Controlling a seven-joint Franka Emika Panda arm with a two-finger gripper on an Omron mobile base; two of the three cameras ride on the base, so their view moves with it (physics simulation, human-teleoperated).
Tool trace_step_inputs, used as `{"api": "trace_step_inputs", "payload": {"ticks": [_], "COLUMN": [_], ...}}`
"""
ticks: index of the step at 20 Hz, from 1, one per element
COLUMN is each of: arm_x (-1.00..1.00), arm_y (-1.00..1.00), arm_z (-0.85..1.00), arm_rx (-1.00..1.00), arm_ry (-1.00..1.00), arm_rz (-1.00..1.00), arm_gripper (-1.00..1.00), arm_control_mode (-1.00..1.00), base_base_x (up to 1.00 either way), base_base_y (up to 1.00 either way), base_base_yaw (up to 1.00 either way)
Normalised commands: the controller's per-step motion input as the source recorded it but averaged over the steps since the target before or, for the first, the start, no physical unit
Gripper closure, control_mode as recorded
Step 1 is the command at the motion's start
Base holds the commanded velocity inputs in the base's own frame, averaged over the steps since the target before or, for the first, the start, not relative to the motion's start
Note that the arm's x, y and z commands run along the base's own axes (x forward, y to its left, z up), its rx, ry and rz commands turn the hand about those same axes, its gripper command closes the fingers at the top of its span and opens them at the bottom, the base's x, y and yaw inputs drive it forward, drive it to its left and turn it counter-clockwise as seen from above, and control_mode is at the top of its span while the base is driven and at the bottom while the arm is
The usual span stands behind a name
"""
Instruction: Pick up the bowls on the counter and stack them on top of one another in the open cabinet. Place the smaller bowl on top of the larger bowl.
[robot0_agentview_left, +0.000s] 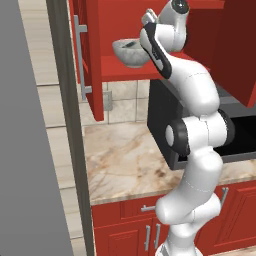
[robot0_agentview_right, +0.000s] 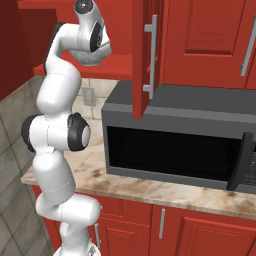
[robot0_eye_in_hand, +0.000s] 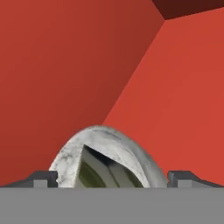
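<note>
Red, flat and unpatterned, the shelf of the open cabinet (robot0_agentview_left: 120, 67) carries the larger bowl (robot0_agentview_left: 129, 51), a wide round bowl with a white-grey marbled, speckled skin. In the hand view its rim arcs up between the two dark fingertips (robot0_eye_in_hand: 41, 178), and inside it lies the smaller bowl (robot0_eye_in_hand: 94, 175), dull grey-green with pale streaks, nested within the marbled one. The gripper (robot0_eye_in_hand: 111, 183) stands with its jaws wide apart, one tip on each side of the stacked bowls, gripping neither. The cabinet door (robot0_agentview_left: 90, 55) hangs open with its long silver bar handle (robot0_agentview_left: 79, 55). Below, the counter (robot0_agentview_left: 125, 160) is a beige stone slab with brown veins, and a dark boxy microwave (robot0_agentview_right: 175, 145) sits on it beneath the closed red cabinets.
</note>
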Motion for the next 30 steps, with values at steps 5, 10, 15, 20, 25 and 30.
{"api": "trace_step_inputs", "payload": {"ticks": [5, 10, 15, 20, 25, 30], "arm_x": [-0.08, -0.16, -0.08, -0.03, -0.24, -0.39], "arm_y": [-0.07, -0.18, -0.25, -0.23, -0.21, -0.19], "arm_z": [0.45, 0.46, 0.43, 0.44, 0.46, 0.50], "arm_rx": [0.05, 0.06, 0.04, 0.03, 0.05, 0.04], "arm_ry": [-0.09, -0.10, -0.12, -0.11, -0.11, -0.10], "arm_rz": [0.00, 0.00, 0.00, 0.00, 0.00, 0.00], "arm_gripper": [-1.00, -1.00, -1.00, -1.00, -1.00, -1.00], "arm_control_mode": [-1.00, -1.00, -1.00, -1.00, -1.00, -1.00], "base_base_x": [0.00, 0.00, 0.00, 0.00, 0.00, 0.00], "base_base_y": [0.00, 0.00, 0.00, 0.00, 0.00, 0.00], "base_base_yaw": [0.00, 0.00, 0.00, 0.00, 0.00, 0.00]}}
